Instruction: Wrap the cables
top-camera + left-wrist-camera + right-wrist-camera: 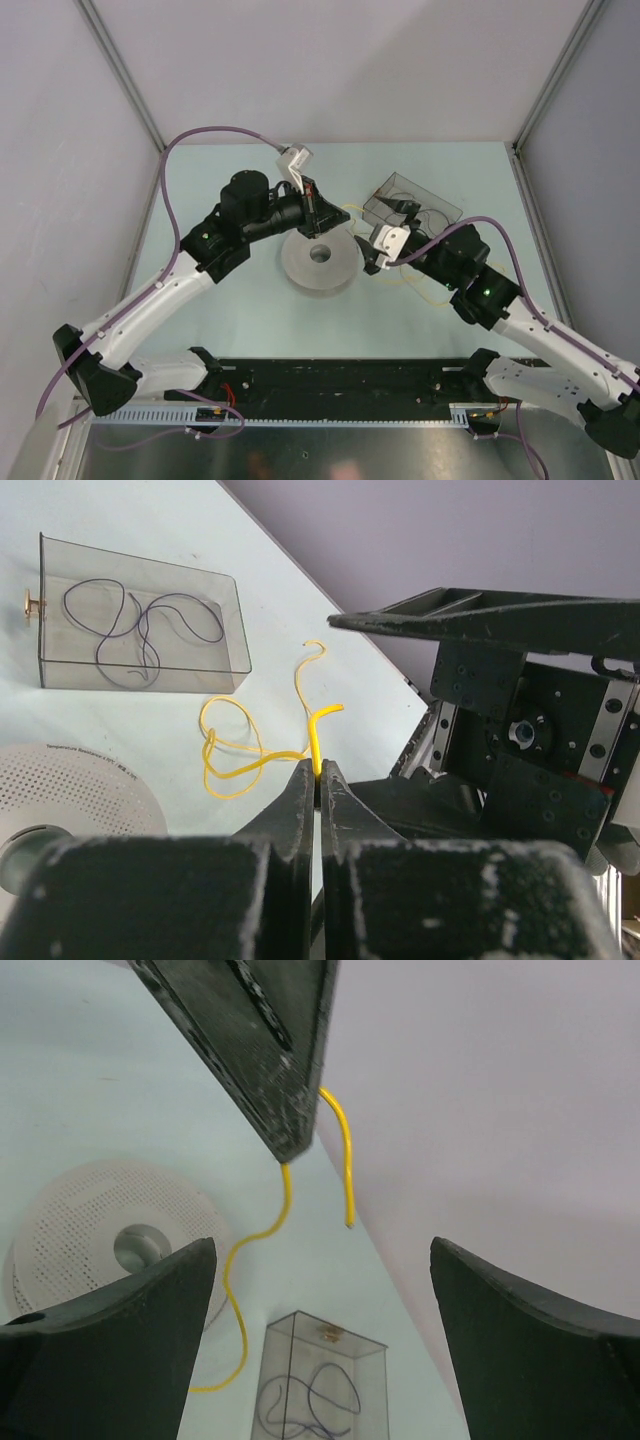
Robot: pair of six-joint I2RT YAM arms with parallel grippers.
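Holding the right gripper [320, 1250] released, jaws wide and empty, just right of the white perforated disc [300, 272]. Pinching the yellow cable [316, 738] in the clenched left gripper [318, 772] just beyond the disc, short end poking up, remainder lying in loose loops on the table [240, 310] toward the clear box [236, 630] at far right. Seemingly setting up a grip before winding, nothing wrapped yet. Next, probably calling for the right gripper taking up the slack and guiding it round the disc.
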